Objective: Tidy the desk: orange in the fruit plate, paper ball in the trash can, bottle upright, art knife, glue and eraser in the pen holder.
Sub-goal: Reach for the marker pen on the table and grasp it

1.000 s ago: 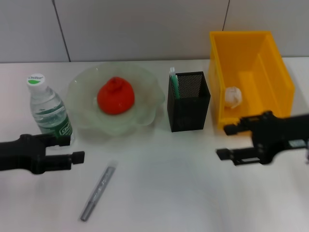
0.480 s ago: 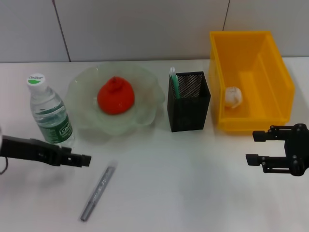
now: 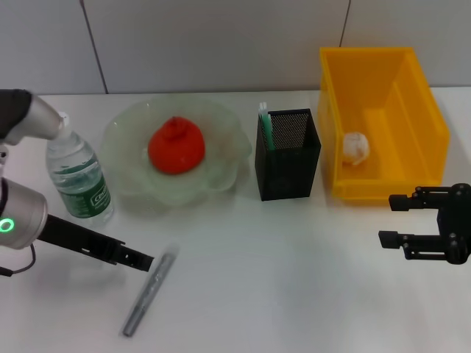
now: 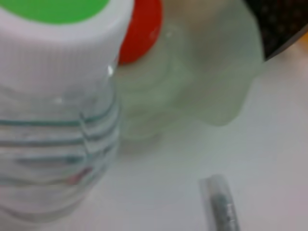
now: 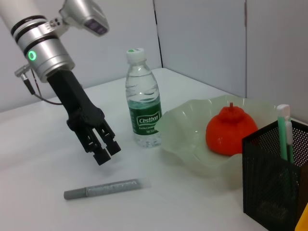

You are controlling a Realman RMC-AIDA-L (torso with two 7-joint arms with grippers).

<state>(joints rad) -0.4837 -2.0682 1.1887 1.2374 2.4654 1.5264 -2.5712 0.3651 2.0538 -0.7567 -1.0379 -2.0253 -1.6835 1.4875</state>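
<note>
The art knife (image 3: 149, 291) lies flat on the white desk, its clear end toward my left gripper (image 3: 143, 260). That gripper slants down with its open tips just beside the knife's near end, also seen as left gripper (image 5: 104, 150) above the art knife (image 5: 103, 188). The bottle (image 3: 77, 176) stands upright. An orange (image 3: 176, 145) rests in the fruit plate (image 3: 224, 169). The glue (image 3: 265, 126) sticks out of the pen holder (image 3: 288, 154). A paper ball (image 3: 355, 147) sits in the trash can (image 3: 383, 110). My right gripper (image 3: 388, 219) hovers open and empty in front of the can. The eraser is out of view.
The left wrist view shows the bottle (image 4: 57, 96) very close, the art knife (image 4: 221, 207) end, the fruit plate (image 4: 211, 72) and the orange (image 4: 142, 33). A grey wall stands behind the desk. Bare desk stretches between knife and right gripper.
My left gripper has come down, moved right and tilted down to the knife's end. The right gripper drew back to the right, then held still.
</note>
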